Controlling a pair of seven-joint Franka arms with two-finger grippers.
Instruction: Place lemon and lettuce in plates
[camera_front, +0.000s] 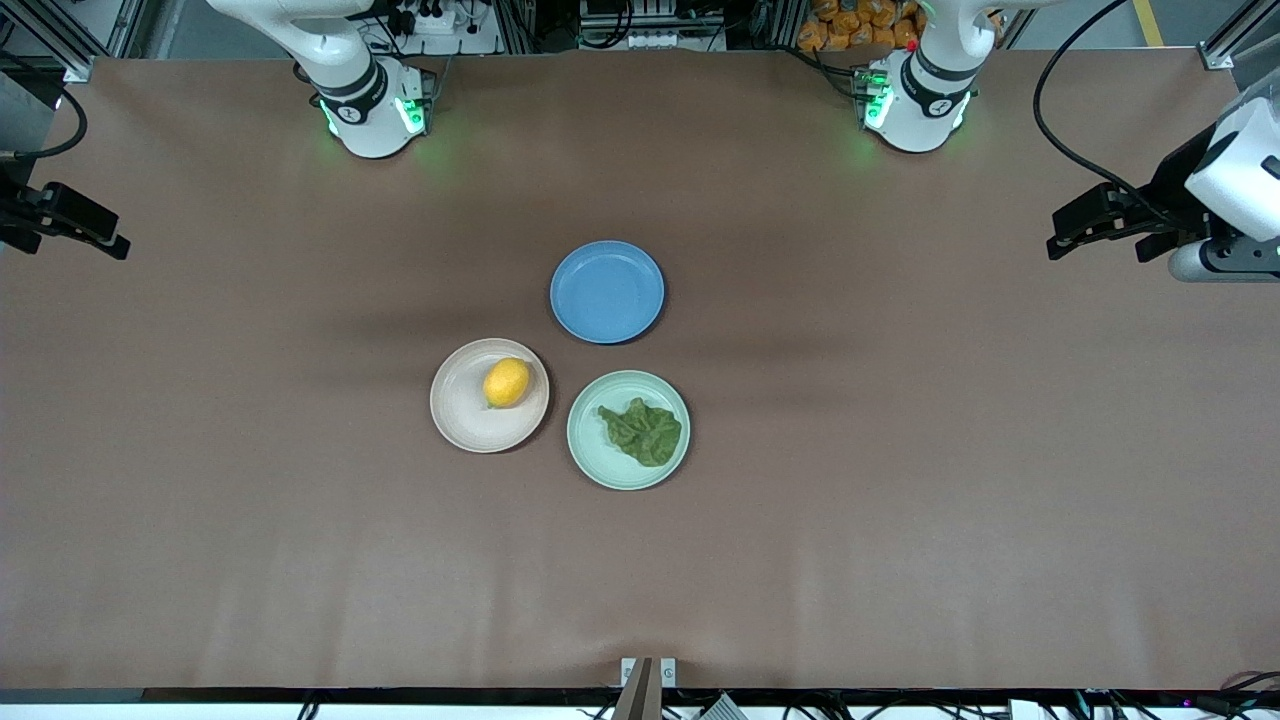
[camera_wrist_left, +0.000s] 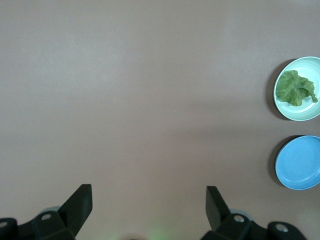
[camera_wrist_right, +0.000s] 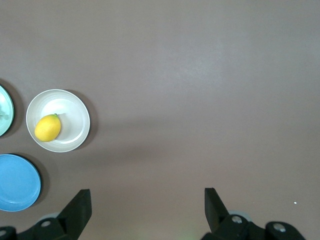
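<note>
Left claw (camera_wrist_left: 149, 205): fingers spread wide apart and holding nothing, poised over bare brown worktop (camera_front: 900, 480) at the left arm's end; the arm waits there, well apart from the plates. In the front view this claw (camera_front: 1100, 225) shows at the edge of the worktop.

Right claw (camera_wrist_right: 147, 207): fingers likewise spread wide with nothing between them, poised over bare worktop at the right arm's end; this arm waits too. In the front view it (camera_front: 85, 230) sits at the worktop's edge.

Centre of the worktop: three round plates in a tight cluster, none touching another. The beige-pink plate (camera_front: 462, 420) lies toward the right arm's end and carries the lemon (camera_front: 507, 382), which rests on the plate's inner surface close to the rim facing the blue plate. The mint green plate (camera_front: 600, 460) lies just beside it toward the left arm's end, slightly nearer to the front camera, and carries the lettuce (camera_front: 643, 431), a crinkled leaf lying flat within the rim. The blue plate (camera_front: 607, 292) lies farther from the front camera than both.
</note>
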